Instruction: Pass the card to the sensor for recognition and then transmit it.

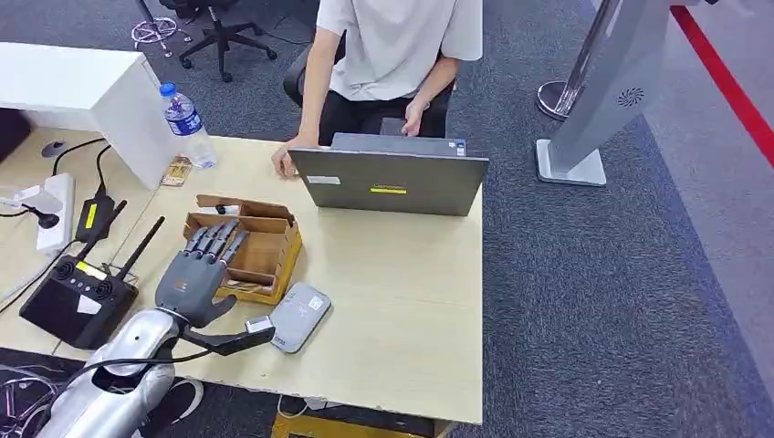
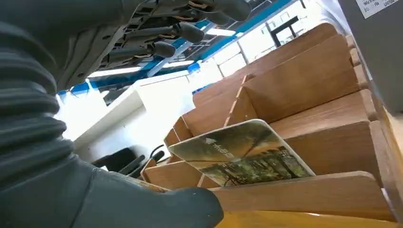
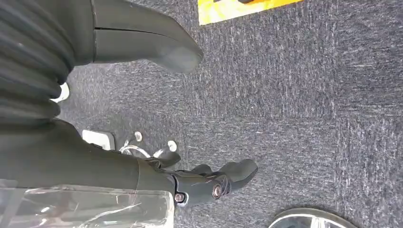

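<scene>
A card (image 2: 242,154) with a green printed picture leans in a front slot of the wooden slotted box (image 1: 265,239), on the table's left half. My left hand (image 1: 194,272) hovers at the box's near left side, fingers (image 2: 164,34) stretched out above the slots and thumb (image 2: 157,209) low in front of the card, holding nothing. The grey card sensor (image 1: 299,316) lies flat on the table just right of this hand. In its wrist view my right hand (image 3: 157,175) hangs over the carpet with thumb and fingers apart, nothing in it.
A person sits behind an open grey laptop (image 1: 392,180) at the table's far side. A water bottle (image 1: 187,123), a black remote controller (image 1: 78,297), cables and a power strip (image 1: 55,208) lie at the left. A white box (image 1: 87,87) stands far left.
</scene>
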Controlling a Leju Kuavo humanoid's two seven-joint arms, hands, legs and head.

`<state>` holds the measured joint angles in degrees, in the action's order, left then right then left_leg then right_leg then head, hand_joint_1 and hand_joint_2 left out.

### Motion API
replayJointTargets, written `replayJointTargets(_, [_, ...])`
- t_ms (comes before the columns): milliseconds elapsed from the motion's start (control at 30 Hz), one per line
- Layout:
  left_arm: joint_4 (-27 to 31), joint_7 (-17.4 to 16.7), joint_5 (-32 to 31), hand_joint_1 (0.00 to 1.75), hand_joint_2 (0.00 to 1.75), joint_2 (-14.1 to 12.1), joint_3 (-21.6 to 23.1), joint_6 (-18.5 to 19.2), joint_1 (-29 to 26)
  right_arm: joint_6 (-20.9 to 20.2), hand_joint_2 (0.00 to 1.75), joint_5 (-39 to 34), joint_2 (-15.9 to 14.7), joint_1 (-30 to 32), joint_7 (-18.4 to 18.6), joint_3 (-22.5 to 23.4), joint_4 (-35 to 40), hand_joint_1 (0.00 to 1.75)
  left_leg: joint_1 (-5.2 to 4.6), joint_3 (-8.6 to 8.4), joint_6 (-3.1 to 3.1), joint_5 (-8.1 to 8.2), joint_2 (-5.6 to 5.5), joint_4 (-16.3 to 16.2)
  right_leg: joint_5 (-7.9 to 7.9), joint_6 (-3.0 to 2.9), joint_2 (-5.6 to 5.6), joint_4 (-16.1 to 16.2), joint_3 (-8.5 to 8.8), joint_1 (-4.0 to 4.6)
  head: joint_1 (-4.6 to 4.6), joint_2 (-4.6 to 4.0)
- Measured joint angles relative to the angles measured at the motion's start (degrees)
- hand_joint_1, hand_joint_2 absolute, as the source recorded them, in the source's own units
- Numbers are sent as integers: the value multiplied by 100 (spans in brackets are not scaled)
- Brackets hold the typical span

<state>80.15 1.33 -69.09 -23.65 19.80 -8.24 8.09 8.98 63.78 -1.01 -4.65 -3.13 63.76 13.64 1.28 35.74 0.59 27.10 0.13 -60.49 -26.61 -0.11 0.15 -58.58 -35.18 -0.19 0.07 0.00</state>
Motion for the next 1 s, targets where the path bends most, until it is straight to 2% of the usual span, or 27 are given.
replayJointTargets(233, [2, 61, 26, 0, 175, 0, 7, -2, -1, -4, 175, 33, 0, -1, -4, 0, 0, 0, 0, 0, 0, 0, 0, 0, 0, 0, 0, -1, 0, 0, 0, 0])
replayJointTargets(267, [2, 63, 35, 175, 175, 0, 7, -2, -2, -7, 175, 42, 0, -1, -4, 0, 0, 0, 0, 0, 0, 0, 0, 0, 0, 0, 0, -1, 0, 0, 0, 0])
replayJointTargets(667, [22, 251, 330, 175, 175, -201, 9, 236, -63, -20, 175, 92, -13, -1, -20, 0, 0, 0, 0, 0, 0, 0, 0, 0, -1, 0, 0, -1, 0, 0, 0, 0])
replayJointTargets(867, [55, 291, 343, 175, 175, -245, 9, 221, -67, -20, 175, 96, -13, -1, -22, 2, 0, 0, 0, 0, 0, 0, 0, 0, 0, 0, 0, -1, 1, 0, -2, 0])
replayJointTargets(1000, [122, 378, 332, 175, 175, -256, 9, 64, -95, -20, 175, 98, -15, -1, -48, 2, 0, 0, 0, 0, 0, 0, 0, 0, 0, 0, 0, -1, 1, 0, -2, 0])
